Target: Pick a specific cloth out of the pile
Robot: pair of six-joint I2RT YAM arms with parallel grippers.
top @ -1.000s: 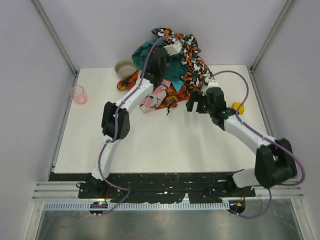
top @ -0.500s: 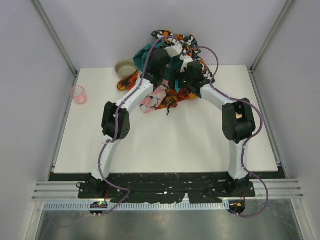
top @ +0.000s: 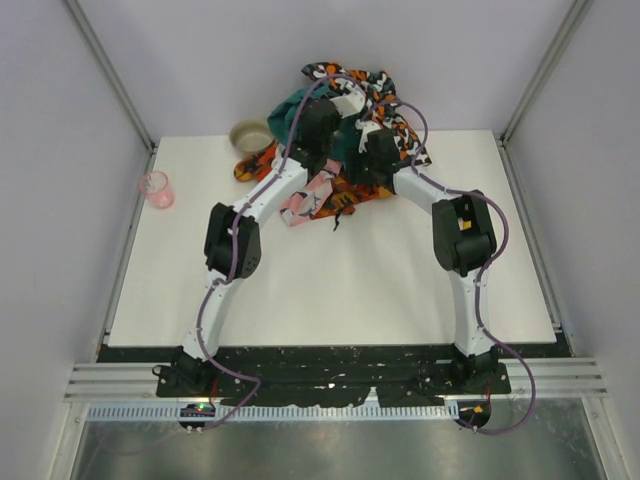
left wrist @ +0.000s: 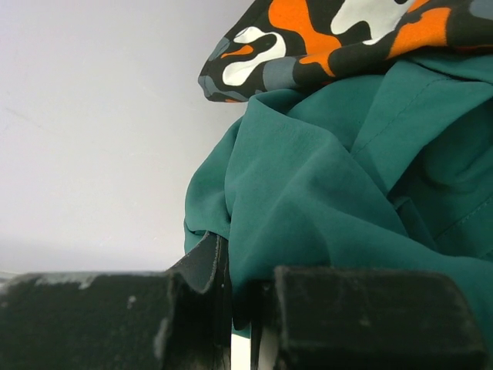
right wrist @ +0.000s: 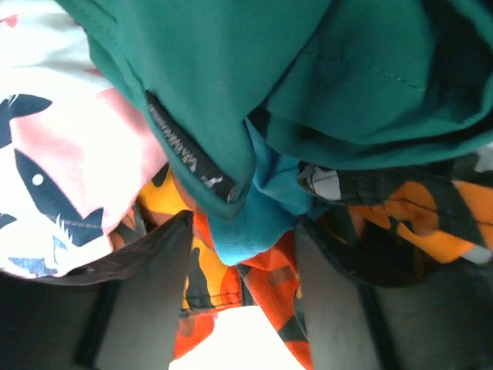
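The pile (top: pixel 345 120) lay heaped at the far middle of the white bench (top: pixel 330 280), pushed up against the back wall. Both arms reached into it from the near side, the left arm entering on the pile's left and the right arm on its right.

The left tool (left wrist: pixel 243 287) was pressed almost together, pinching a fold of the dark teal cloth (left wrist: pixel 331 177), which dropped into the narrow slot between its fingers (left wrist: pixel 362 320). Above that fold an orange-black-white cloth (left wrist: pixel 323 38) draped over the teal.

The right tool (right wrist: pixel 243 231) stood spread, its fingers (right wrist: pixel 146 308) wide apart. The turquoise cloth (right wrist: pixel 262 204) lay low in the pile on the right side, mostly buried. Only a bright blue corner poked out from under the dark teal cloth, hanging in the gap between the spread fingers and not clamped. A black label strip (right wrist: pixel 189 158) ran along the teal hem just left of that corner. The pink patterned cloth (right wrist: pixel 62 177) lay further left, and orange patterned fabric sat beneath the blue corner.

A tan bowl (top: pixel 252 135) sat just left of the pile at the far edge. A pink cup (top: pixel 155 187) stood well apart, at the bench's left edge.
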